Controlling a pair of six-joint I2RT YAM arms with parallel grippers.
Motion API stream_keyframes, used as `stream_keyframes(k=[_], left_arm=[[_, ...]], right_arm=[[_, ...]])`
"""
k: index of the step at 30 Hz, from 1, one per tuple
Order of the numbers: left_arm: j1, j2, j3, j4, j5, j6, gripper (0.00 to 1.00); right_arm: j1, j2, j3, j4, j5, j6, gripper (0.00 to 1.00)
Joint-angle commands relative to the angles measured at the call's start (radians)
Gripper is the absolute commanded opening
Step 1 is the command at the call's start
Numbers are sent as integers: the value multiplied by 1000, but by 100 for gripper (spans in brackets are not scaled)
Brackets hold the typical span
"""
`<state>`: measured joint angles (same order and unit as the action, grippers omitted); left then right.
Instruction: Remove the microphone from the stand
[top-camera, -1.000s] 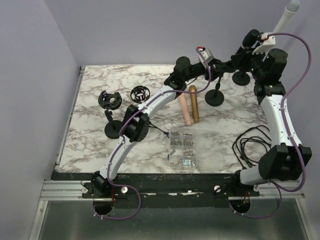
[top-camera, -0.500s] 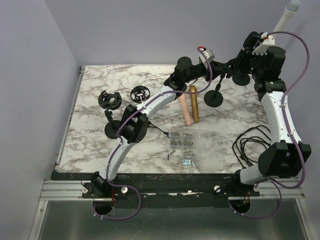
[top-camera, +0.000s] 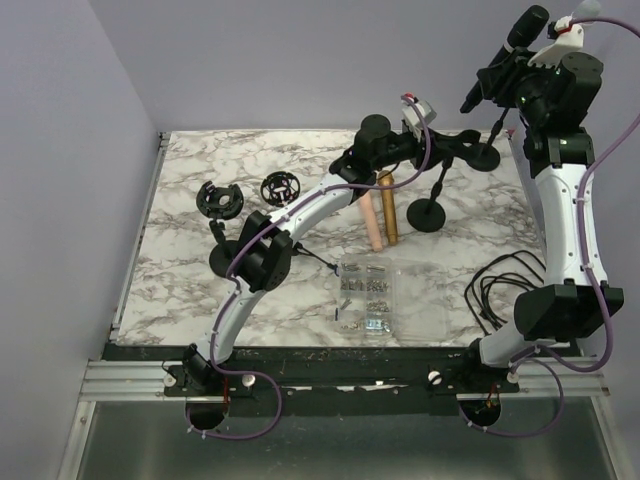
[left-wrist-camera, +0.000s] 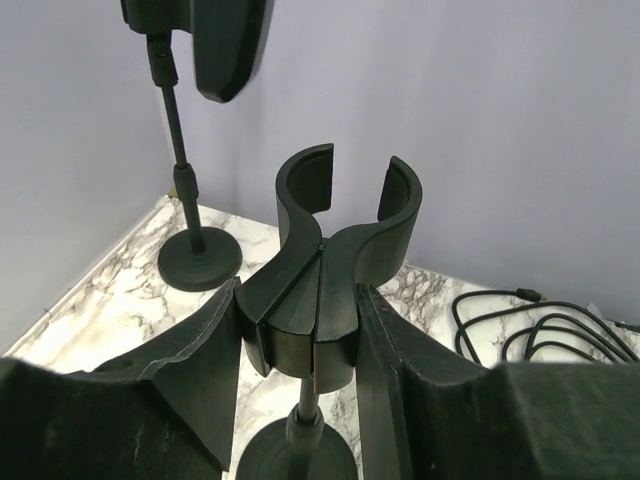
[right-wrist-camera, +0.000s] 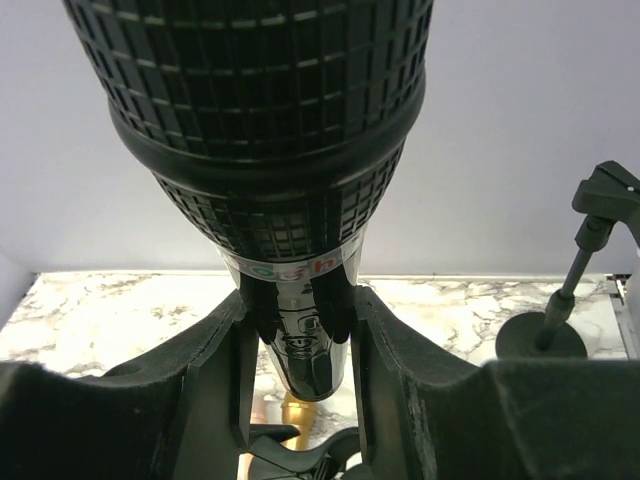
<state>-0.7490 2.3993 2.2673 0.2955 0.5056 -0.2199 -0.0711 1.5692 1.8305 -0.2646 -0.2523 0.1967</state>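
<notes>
Firmly the right claw (right-wrist-camera: 300, 330) grips a black mesh-headed microphone (right-wrist-camera: 270, 130). Between its fingers (left-wrist-camera: 200, 370) the left claw (left-wrist-camera: 300, 340) clenches a black stand clip (left-wrist-camera: 330, 250).

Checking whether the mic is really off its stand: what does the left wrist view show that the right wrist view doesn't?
Only the left wrist view: the left gripper with its jaws closed on the neck of the clip, whose cradle is empty, and a coiled cable. Only the right wrist view: the microphone clamped in the right gripper. Both: the marble table, the purple wall and a second stand behind.
</notes>
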Motion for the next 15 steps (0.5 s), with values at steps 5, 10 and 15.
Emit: stream_keyframes(k=[5, 10, 15], left_arm=[[-37, -21, -104, -21, 21, -36, 0], [-52, -20, -166, -10, 34, -30, 0], [-54, -19, -148, -65, 8, -50, 0]], right_arm=[[6, -89, -76, 33, -24, 38, 1], [6, -110, -96, 16, -4, 20, 1], [6, -113, -137, 43, -39, 49, 1]])
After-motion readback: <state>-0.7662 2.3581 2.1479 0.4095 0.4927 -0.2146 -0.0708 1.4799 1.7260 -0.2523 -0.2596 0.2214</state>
